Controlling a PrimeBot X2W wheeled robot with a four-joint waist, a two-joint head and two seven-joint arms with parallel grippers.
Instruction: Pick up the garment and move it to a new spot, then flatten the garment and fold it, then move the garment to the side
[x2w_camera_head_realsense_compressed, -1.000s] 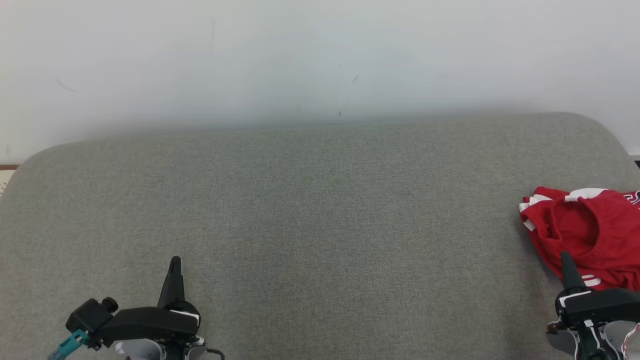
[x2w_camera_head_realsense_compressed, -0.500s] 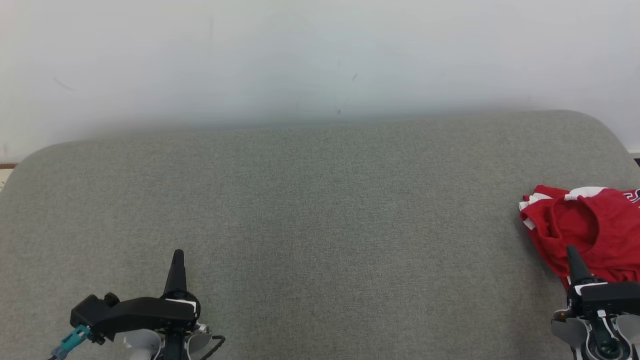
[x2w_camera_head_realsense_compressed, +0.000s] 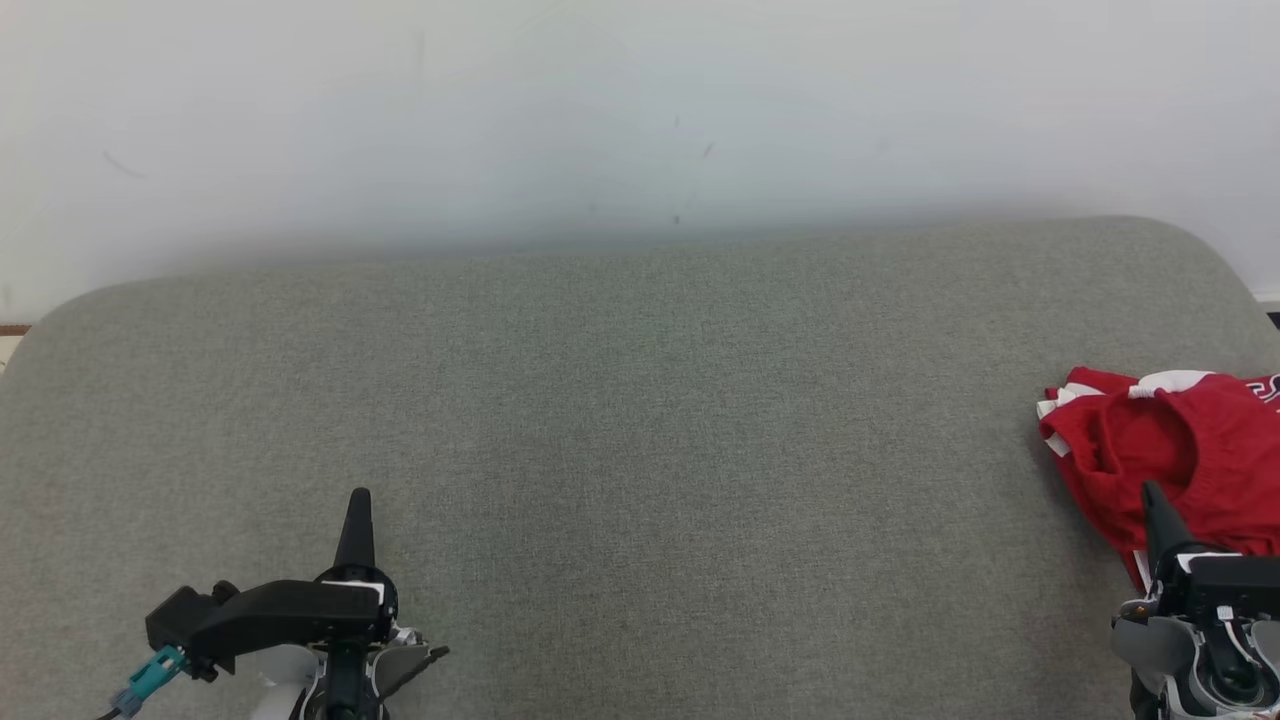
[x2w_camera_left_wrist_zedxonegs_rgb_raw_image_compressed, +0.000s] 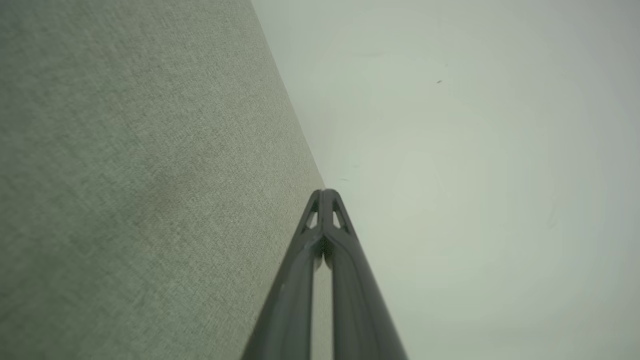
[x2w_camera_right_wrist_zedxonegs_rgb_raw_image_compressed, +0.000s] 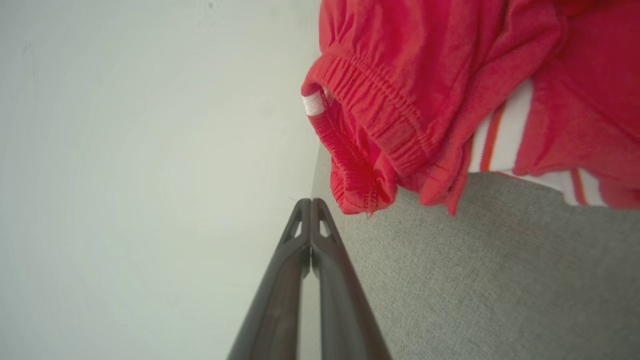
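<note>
A red garment (x2w_camera_head_realsense_compressed: 1190, 460) with white stripes lies crumpled at the right edge of the grey padded surface (x2w_camera_head_realsense_compressed: 640, 420); its elastic waistband (x2w_camera_right_wrist_zedxonegs_rgb_raw_image_compressed: 380, 130) is close up in the right wrist view. My right gripper (x2w_camera_head_realsense_compressed: 1152, 492) is shut and empty, its tips against the garment's near edge in the head view. In the right wrist view the same right gripper (x2w_camera_right_wrist_zedxonegs_rgb_raw_image_compressed: 311, 202) ends just short of the waistband. My left gripper (x2w_camera_head_realsense_compressed: 359, 497) is shut and empty over bare fabric at the lower left; in the left wrist view its closed tips (x2w_camera_left_wrist_zedxonegs_rgb_raw_image_compressed: 325, 193) point along the surface toward the wall.
A pale wall (x2w_camera_head_realsense_compressed: 640, 120) rises directly behind the grey surface, whose far corners are rounded. A strip of floor (x2w_camera_head_realsense_compressed: 12, 340) shows past the left corner. Bare fabric spans the middle between the two grippers.
The left gripper's tip has crept forward while its wrist turned. The right gripper has edged slightly forward. The garment lies as before.
</note>
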